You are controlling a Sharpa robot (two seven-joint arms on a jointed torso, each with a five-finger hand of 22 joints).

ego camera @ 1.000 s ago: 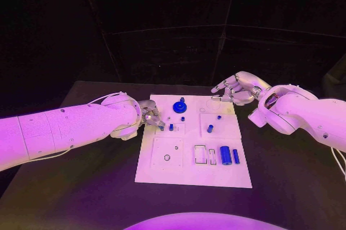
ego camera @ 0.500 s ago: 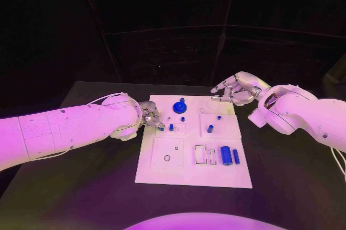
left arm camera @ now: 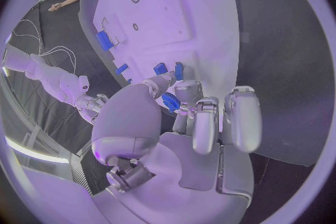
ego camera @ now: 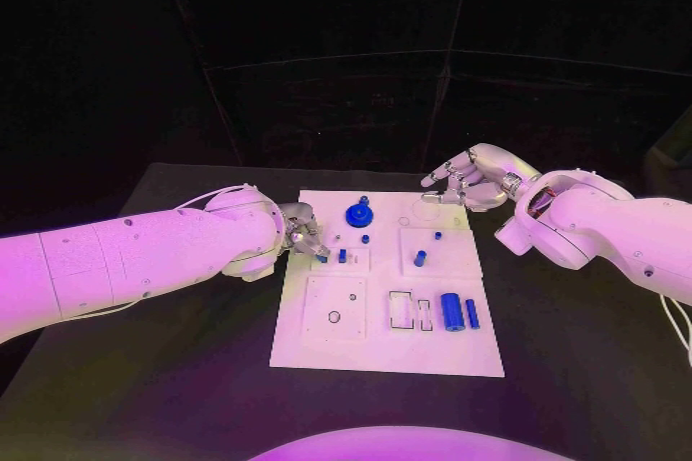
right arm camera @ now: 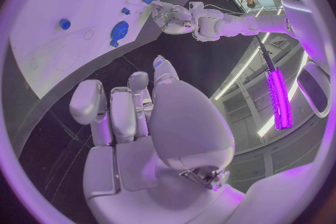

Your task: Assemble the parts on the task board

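The white task board (ego camera: 378, 341) lies mid-table. My left hand (ego camera: 304, 230) hovers at its left edge, and in the left wrist view its thumb and fingertips (left arm camera: 187, 95) close round a small blue part (left arm camera: 171, 102). Two small blue pieces (ego camera: 342, 255) stand in the board just beside those fingertips. A blue gear-like part (ego camera: 359, 216) sits at the far middle, and a blue cylinder (ego camera: 451, 311) lies with a thin blue bar (ego camera: 472, 313) at the near right. My right hand (ego camera: 464, 178) hangs over the far right corner, fingers loosely curled, holding nothing.
Small blue pegs (ego camera: 420, 258) stand on the board's right half, and cut-out slots (ego camera: 401, 309) lie left of the cylinder. The black table (ego camera: 173, 381) spreads around the board. From the right wrist, the gear (right arm camera: 120, 29) and my left hand (right arm camera: 171, 14) lie ahead.
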